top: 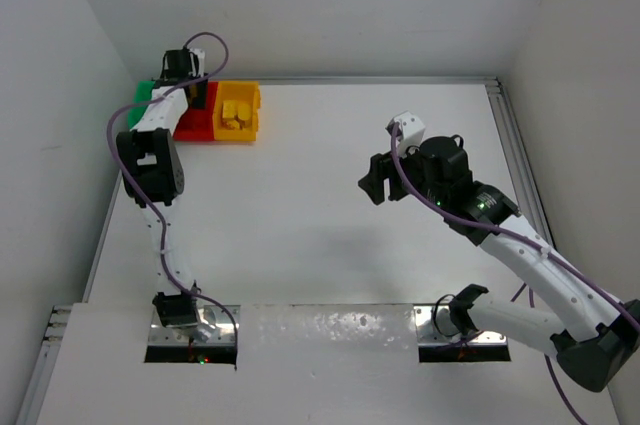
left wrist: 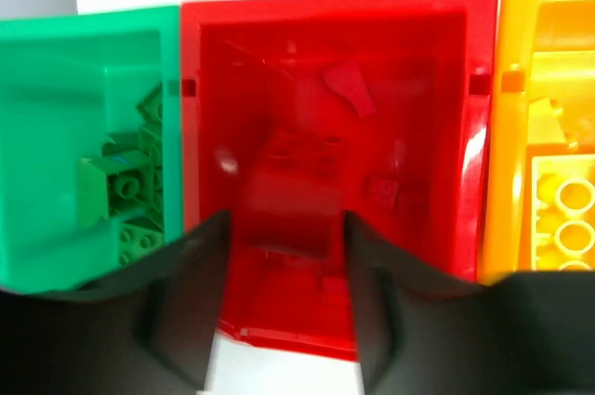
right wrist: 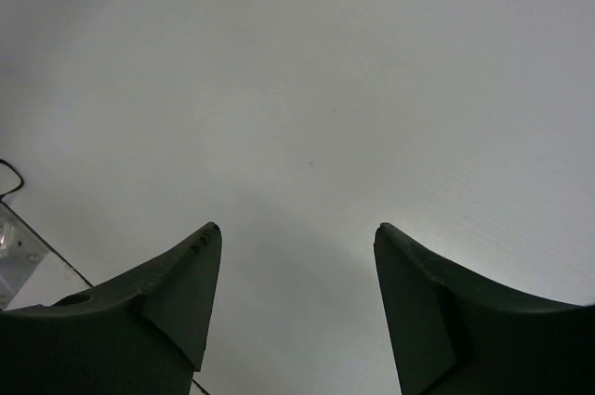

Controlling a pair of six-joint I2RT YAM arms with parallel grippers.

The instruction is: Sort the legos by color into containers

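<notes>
Fingers (right wrist: 177,297) apart, above white table (right wrist: 307,88)

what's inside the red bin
Several red legos lie in the red bin, one blurred between the fingers of the left gripper. Those fingers cover part of the near floor, so anything there is unseen.

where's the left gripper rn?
Top view, far left: the left gripper hangs over the red rectangular plastic bin, which sits between the green plastic bin and the yellow-orange plastic bin.
</notes>
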